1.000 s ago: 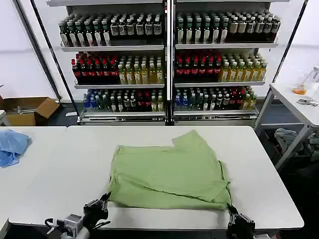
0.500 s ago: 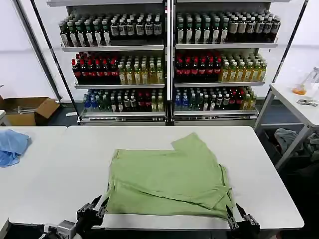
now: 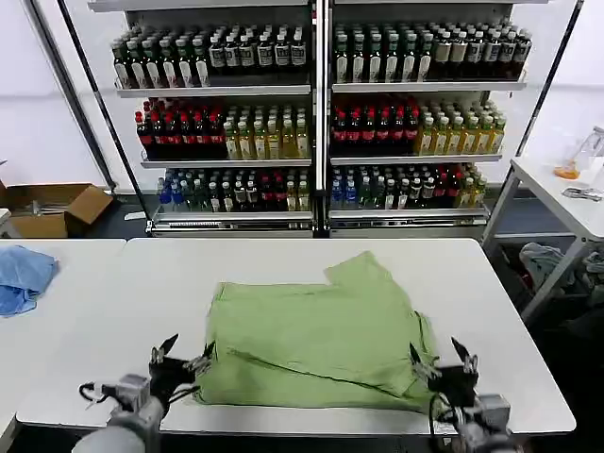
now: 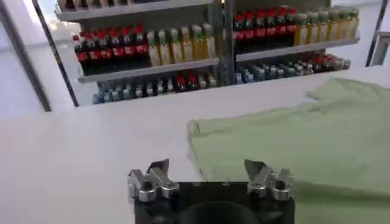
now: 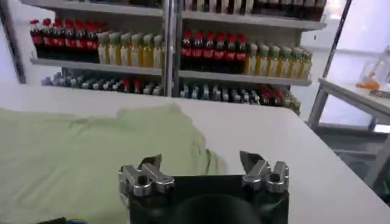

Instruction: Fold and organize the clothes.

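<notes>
So both arms have just let go of the near hem of the green shirt (image 3: 316,335) and lifted a bit. A second ago only the left one was pinching a front corner; now the left end effector (image 3: 179,359) hangs with fingers spread just off the shirt's near-left corner, and the right end effector (image 3: 442,359) sits released at the near-right corner, holding nothing. The shirt lies partly folded in the middle of the worktop (image 3: 113,311), one sleeve still poking out toward the back, and the near-right edge looks a little bunched. My read: one fold is done and more are left, probably that sleeve side.

Around it: a light blue cloth (image 3: 21,278) on the far left, well apart, and drink shelves (image 3: 316,123) behind. Nothing really blocks the shirt.
</notes>
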You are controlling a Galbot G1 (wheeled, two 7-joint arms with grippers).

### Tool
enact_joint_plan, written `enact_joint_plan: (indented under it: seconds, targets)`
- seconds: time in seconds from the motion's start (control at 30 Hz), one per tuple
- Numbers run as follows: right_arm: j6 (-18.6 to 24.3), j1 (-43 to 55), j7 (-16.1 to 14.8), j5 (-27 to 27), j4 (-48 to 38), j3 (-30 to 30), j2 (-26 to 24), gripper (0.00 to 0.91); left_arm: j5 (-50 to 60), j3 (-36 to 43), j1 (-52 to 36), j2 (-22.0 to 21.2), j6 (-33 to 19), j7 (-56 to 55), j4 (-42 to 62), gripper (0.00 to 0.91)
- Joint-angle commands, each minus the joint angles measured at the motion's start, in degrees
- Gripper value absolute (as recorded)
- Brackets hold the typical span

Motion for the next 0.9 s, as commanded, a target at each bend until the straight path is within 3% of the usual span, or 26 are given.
enact_joint_plan:
  seconds: [0.03,0.2,0.43,0.7,0.9]
  targets:
    - [-2.97,23.02,1.3,5.25,-15.95,-8.26,-1.21,0.907,-3.54,13.59,-27.24,-0.27,1.66,-0.28,17.64,0.907]
    - [-5.93,33.56,1.31,6.84,-24.56,-12.78,-0.11,0.907,-2.55,18.27,-35.52,-2.92,4.81,-0.61,26.0,0.907]
    - [-6.88,42.3,0.64,7.43,-35.96,-16.89,3.84,0.907,-1.25,20.73,-40.95,-6.22,5.55,-0.67,32.3,0.907]
    - [-7.84,50.87,0.08,7.14,-47.65,-19.45,9.58,0.907,-1.74,20.78,-43.33,-9.05,7.78,-1.0,36.82,0.907]
    - [-7.76,54.5,-0.19,6.74,-56.67,-20.23,13.44,0.907,-3.38,21.13,-42.94,-8.56,7.87,-0.87,38.43,0.907]
